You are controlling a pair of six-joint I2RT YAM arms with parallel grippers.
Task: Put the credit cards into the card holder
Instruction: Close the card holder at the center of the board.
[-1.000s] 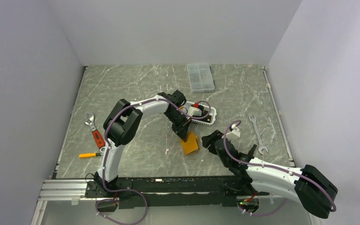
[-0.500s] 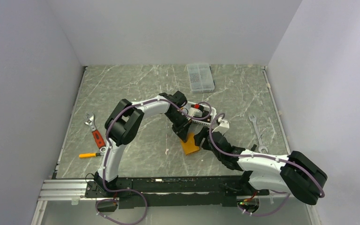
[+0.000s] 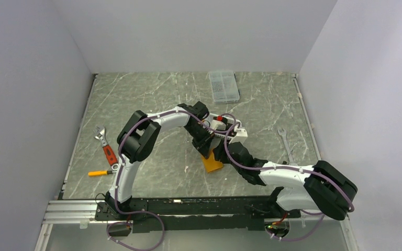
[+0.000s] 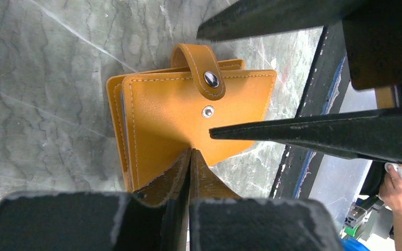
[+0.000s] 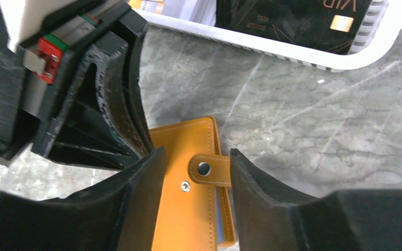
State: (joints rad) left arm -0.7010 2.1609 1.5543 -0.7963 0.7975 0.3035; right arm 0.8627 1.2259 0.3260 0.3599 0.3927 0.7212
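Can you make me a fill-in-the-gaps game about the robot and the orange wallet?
1. The card holder on the table is the colour ____.
2. The VIP card lying in the white basket is the colour ____.
3. The right gripper has its fingers ____, one on each side of the snap tab.
4. The left gripper has its fingers pinched ____ on the card holder's cover.

Missing words: orange, black, open, shut.
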